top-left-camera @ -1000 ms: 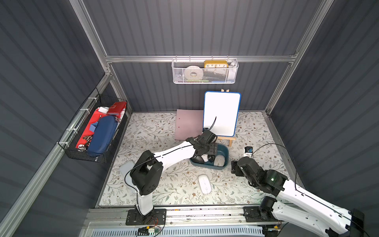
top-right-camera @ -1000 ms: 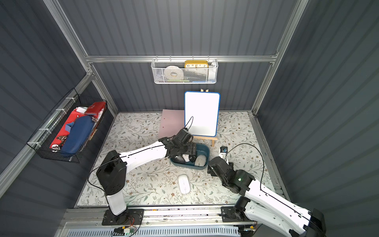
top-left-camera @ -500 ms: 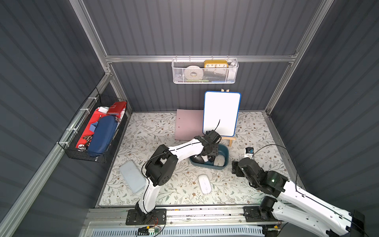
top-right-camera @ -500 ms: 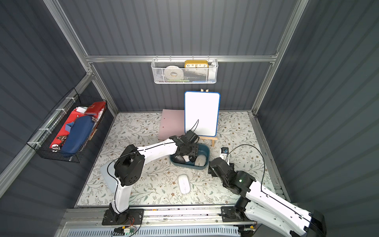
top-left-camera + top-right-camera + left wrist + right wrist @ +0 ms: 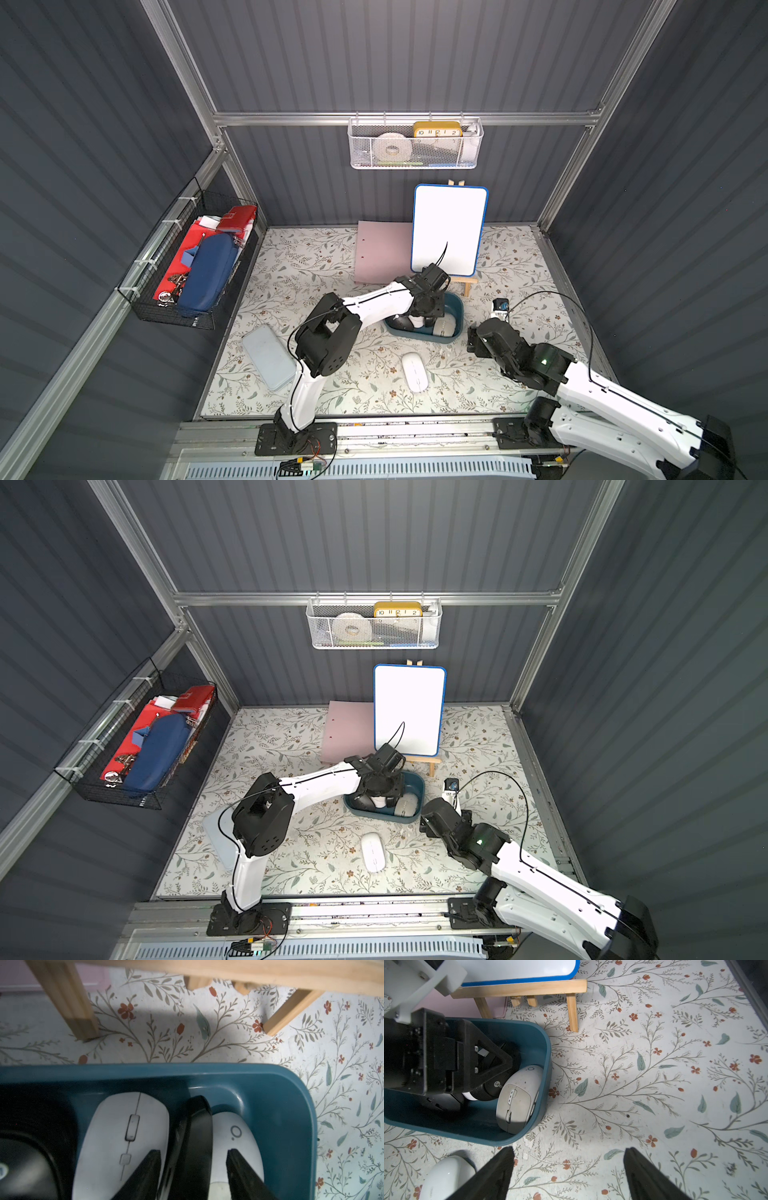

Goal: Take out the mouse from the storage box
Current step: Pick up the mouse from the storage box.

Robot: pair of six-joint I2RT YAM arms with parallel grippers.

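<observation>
Showing one storage box [image 5: 454, 306] and five mice. It sits at the middle of the tabletop [image 5: 299, 266], toward the far edge, holding four mice; the fifth, a loose white mouse [image 5: 414, 372], lies nearer the front edge. The left gripper [image 5: 193, 1150], jaws parted, straddles the on-edge black mouse [image 5: 193, 1122], between a boxed white mouse [image 5: 124, 1126] and a grey mouse [image 5: 234, 1136]. The right gripper [image 5: 568, 1148] is spread wide, empty, beside the box.

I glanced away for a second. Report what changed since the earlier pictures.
The left arm's elbow swung toward the storage box, uncovering more of the light blue pad; the left gripper stayed inside the box, jaws astride the black mouse, nothing lifted. The right gripper, open, and the white mouse on the mat stayed put.
</observation>
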